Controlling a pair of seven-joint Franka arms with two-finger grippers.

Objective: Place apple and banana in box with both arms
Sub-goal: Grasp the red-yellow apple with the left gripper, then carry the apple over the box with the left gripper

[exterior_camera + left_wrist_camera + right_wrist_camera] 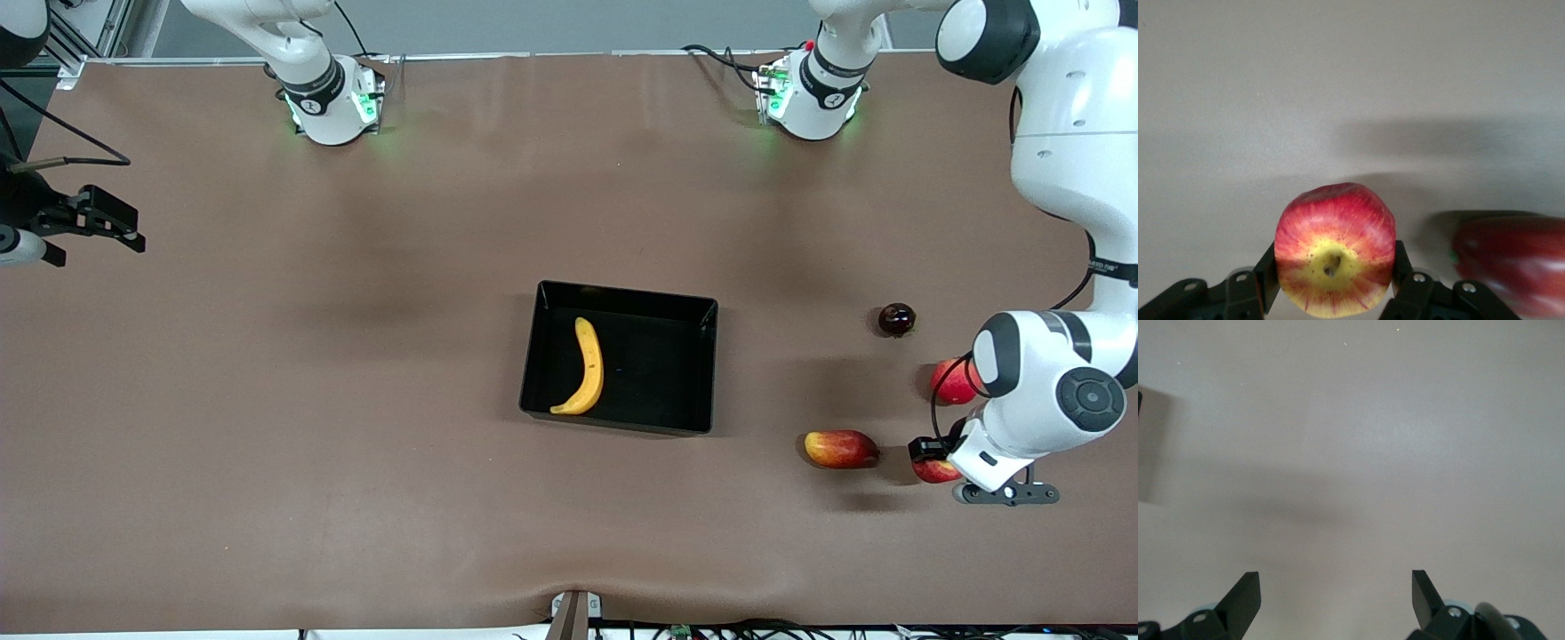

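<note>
I have the left claw [1331, 297] clamped on the apple [1335, 250] across its widest part, stem dimple facing the wrist camera, near the worktop edge at the left arm's end. Apple is firm, smooth, waxy and round, so I judge it could slip; grip at the middle suits it. Banana [584, 366] lies in the black plastic box [702, 311] mid-worktop. Right claw [1336, 597] waits released over bare worktop.

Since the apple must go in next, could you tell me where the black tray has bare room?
The shallow black rectangular tray is bare from its middle to the wall toward the left arm's end. The long yellow banana crowds the other wall. The left gripper grips the small red-and-yellow apple.
</note>
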